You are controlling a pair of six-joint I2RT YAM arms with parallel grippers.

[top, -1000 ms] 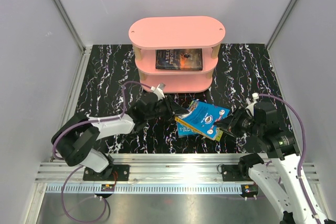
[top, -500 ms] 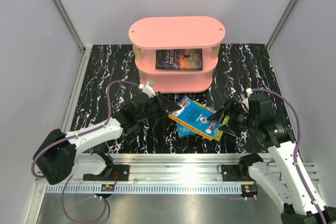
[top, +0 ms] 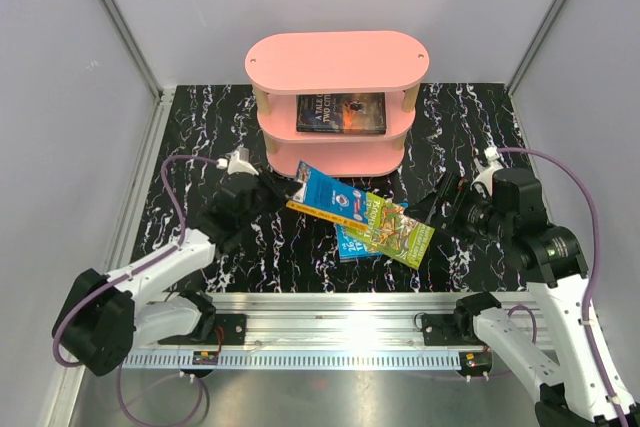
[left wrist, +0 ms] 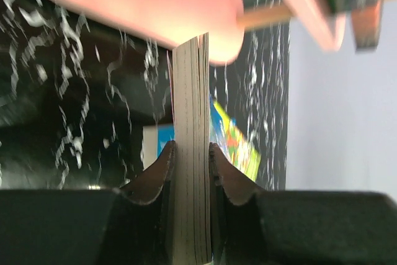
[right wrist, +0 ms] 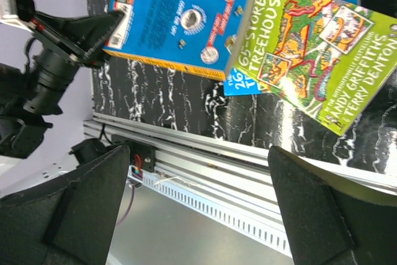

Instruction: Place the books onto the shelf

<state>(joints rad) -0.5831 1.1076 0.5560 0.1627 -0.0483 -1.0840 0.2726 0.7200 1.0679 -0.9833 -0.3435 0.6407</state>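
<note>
Top view, left gripper (top: 287,194): was seen closed on one short end of the blue book (top: 325,199), which appeared to be raised off the table (top: 200,147).
Top view, long axis: the blue book was stretched straight out from the fingers toward the other arm, its far end over the Treehouse book (top: 397,228).
Top view, shelf (top: 338,59): was found ahead of the left gripper and a little to one side, near the held book. A dark book (top: 341,112) was already lying on the middle tier.
Top view, right gripper (top: 445,202): was spread wide with nothing held, just beyond the Treehouse book's far end.
Left wrist view, grip: the blue book was seen edge-on, clamped between the two fingers (left wrist: 162,175), its pages upright in the frame.
Left wrist view, way ahead: a pink board of the shelf was blurred above and past the book's free end, so the tier openings were judged to lie forward of the fingers.
Right wrist view, fingers (right wrist: 84,200): were held far apart and empty, with the Treehouse book ahead of them and a second blue book (right wrist: 239,82) partly under it.
Nearer arm: the left was judged the one to deliver, since the book was in its grip and pointed along the shelf front, not into it. A turn was judged needed.
</note>
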